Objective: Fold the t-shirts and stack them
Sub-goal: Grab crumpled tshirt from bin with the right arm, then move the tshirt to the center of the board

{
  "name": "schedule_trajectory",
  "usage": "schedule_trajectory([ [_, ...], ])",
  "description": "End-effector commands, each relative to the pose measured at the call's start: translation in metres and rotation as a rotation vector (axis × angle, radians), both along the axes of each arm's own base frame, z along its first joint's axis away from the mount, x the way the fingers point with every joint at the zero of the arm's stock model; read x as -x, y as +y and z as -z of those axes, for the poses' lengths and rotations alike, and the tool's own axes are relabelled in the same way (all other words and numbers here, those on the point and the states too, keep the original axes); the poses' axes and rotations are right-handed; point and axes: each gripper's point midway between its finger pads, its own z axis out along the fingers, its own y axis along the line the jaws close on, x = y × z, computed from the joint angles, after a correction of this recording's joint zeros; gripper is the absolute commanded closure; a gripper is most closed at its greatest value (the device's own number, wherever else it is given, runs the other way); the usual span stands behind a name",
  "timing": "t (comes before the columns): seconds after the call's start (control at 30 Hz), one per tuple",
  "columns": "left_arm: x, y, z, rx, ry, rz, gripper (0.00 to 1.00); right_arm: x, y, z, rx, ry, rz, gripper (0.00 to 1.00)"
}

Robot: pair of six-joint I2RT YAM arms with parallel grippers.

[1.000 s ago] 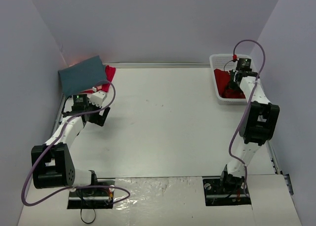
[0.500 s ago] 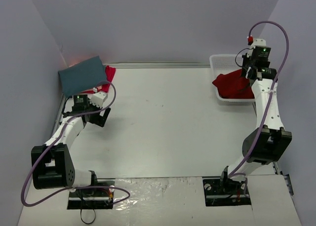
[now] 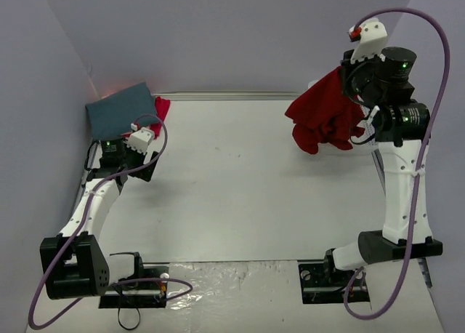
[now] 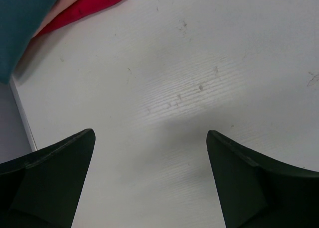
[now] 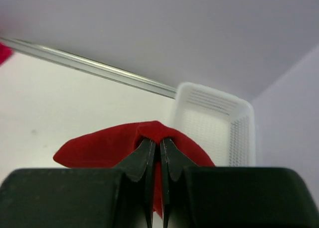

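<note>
Holds the deep red t-shirt [image 3: 325, 118] bunched and dangling high above the desk [image 3: 240, 173], likely to clear the basket [image 5: 219, 123] before spreading. Right gripper [image 5: 159, 143] jaws pinching a fold, arm reared upright. Left gripper [image 4: 150, 133] jaws spread, empty, low near the slate-teal t-shirt [image 3: 120, 111] lying over the pinkish-red t-shirt [image 3: 161, 107].

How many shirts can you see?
3. Deep red shirt hangs from the right fingers; teal shirt lies folded far left; pinkish-red shirt peeks from under it. More could hide underneath.

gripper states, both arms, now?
left gripper: open, empty.
right gripper: shut on the red shirt, lifted clear of the table.
</note>
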Motion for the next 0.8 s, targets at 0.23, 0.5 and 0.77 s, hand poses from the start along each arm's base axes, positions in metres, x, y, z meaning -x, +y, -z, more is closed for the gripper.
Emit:
schedule_trajectory([
  [0.23,-0.006,0.015,-0.020,-0.008,-0.089,-0.095,0.06,0.078,0.100,-0.013,0.003,-0.021,-0.420,1.00],
  [0.5,-0.007,0.018,-0.009,-0.017,-0.042,-0.103,0.06,0.070,0.115,0.127,0.107,0.300,-0.457,0.00],
  [0.77,-0.007,0.012,-0.007,-0.005,-0.025,-0.065,0.06,0.091,0.115,0.179,0.150,0.421,-0.487,0.00],
])
